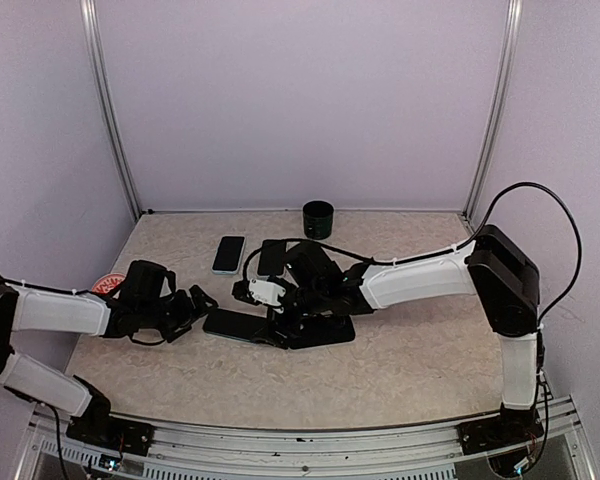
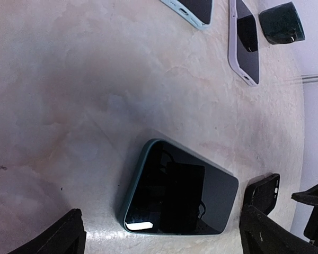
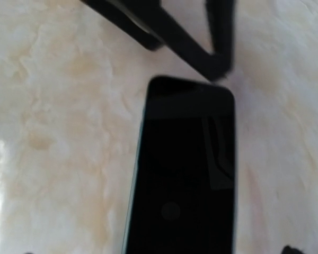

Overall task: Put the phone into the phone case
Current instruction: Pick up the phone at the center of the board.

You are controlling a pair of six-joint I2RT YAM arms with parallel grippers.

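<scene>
Both hands are held spread, nothing grasped. The phone [image 2: 180, 193] lies flat on the counter [image 1: 410, 340], at four o'clock of the left hand [image 1: 193, 303] and under the right hand [image 1: 278, 312]. Its teal edge is shown best by the left wrist view, with the black phone case [image 2: 261, 193] at its three o'clock. A red-and-white sticker [image 1: 107, 284] farther left is too small to be read.

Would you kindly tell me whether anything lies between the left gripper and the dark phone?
Nothing visible does: the phone lies flat on the table straight ahead of the open left gripper; the black case sits beside it.

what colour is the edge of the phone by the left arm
Teal; the phone shows best in left wrist view.
</scene>
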